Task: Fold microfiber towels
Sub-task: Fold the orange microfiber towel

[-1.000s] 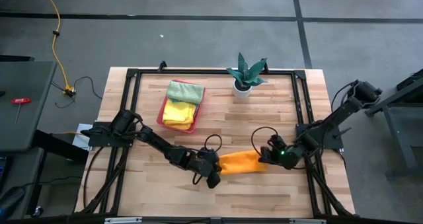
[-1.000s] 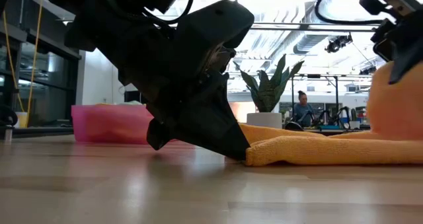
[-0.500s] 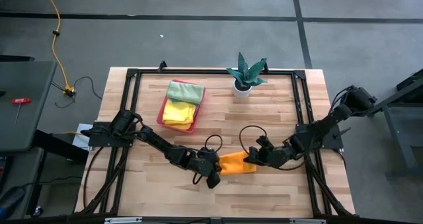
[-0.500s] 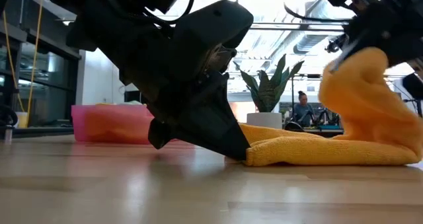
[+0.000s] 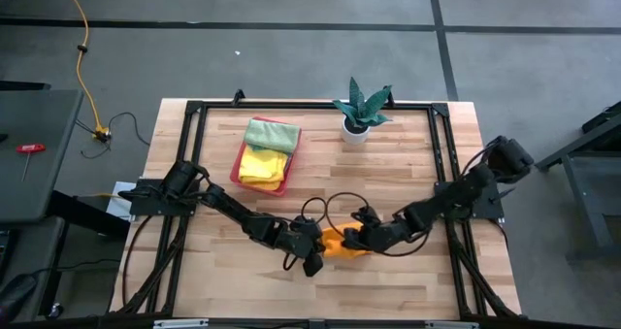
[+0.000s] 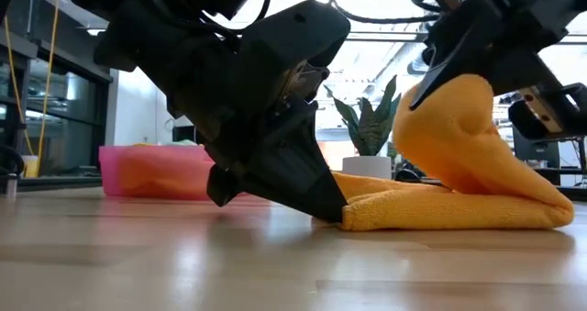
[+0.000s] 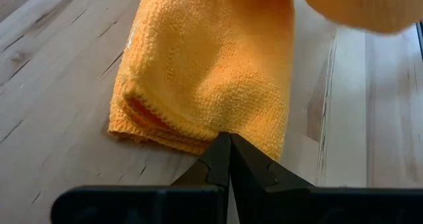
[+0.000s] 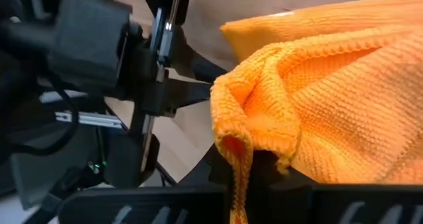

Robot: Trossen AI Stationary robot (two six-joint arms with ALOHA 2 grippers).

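Open passage: bare wooden tabletop (image 5: 408, 164) across the middle, between the pink tray (image 5: 244, 159) and the potted plant (image 5: 360, 109), and along the near edge. Obstructions: tray at rear left, plant at rear centre. Front centre blocked by left gripper (image 5: 312, 261), right gripper (image 5: 355, 234) and orange towel (image 5: 339, 243) between them.

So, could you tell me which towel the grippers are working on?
The orange towel on the bare table; the green towel and yellow towel lie in the pink tray.
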